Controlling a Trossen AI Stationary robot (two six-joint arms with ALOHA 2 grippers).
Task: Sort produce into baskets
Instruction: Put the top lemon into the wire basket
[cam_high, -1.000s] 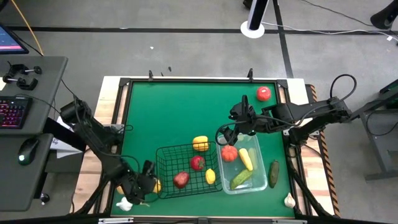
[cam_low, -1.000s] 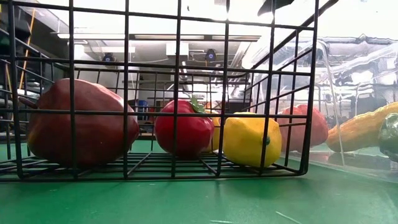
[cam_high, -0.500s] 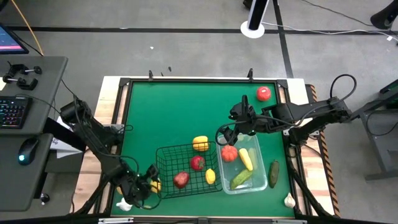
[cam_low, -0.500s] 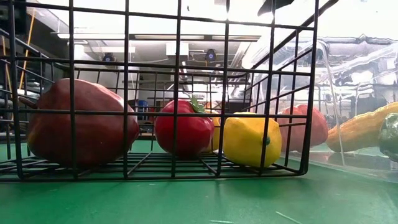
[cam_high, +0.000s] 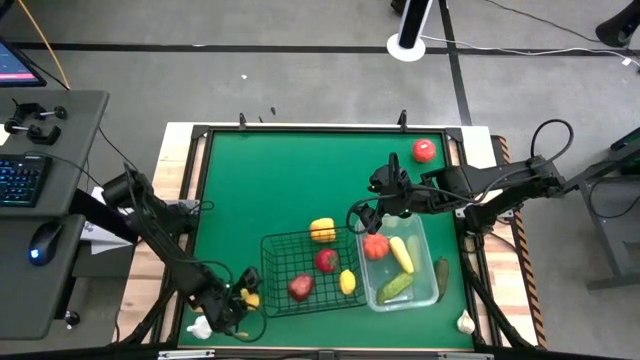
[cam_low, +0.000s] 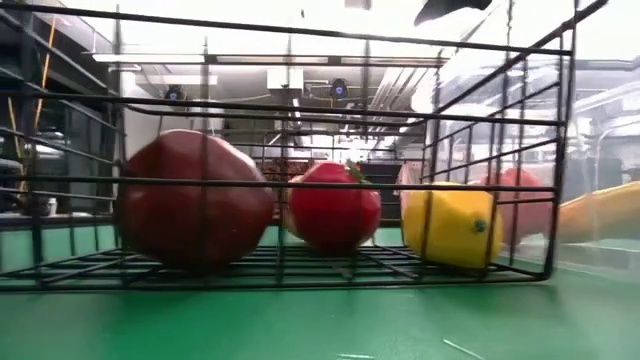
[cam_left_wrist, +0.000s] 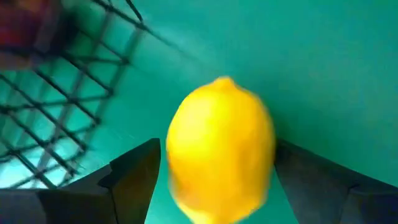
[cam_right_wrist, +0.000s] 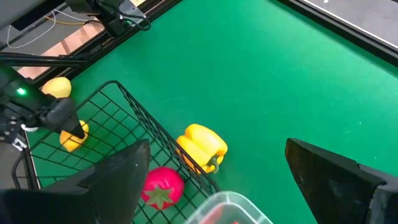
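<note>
The left gripper (cam_high: 243, 296), fingers open around a yellow toy lemon (cam_left_wrist: 221, 146) just beside the black wire-mesh basket (cam_high: 305, 270), could snag its rim, while the right gripper (cam_high: 368, 215) hovers open-fingered over the clear plastic tub (cam_high: 425, 272).

My left gripper (cam_high: 243, 296) is squeezed between the table's near edge and the black basket (cam_high: 305, 270), whose wire wall is right beside my lemon (cam_left_wrist: 221, 148). The clear tub (cam_high: 405, 265) touches the basket's other side, with no gap. My right gripper (cam_high: 362, 218) hangs over it. The far half of the green table (cam_high: 290, 175) is wide open.
</note>
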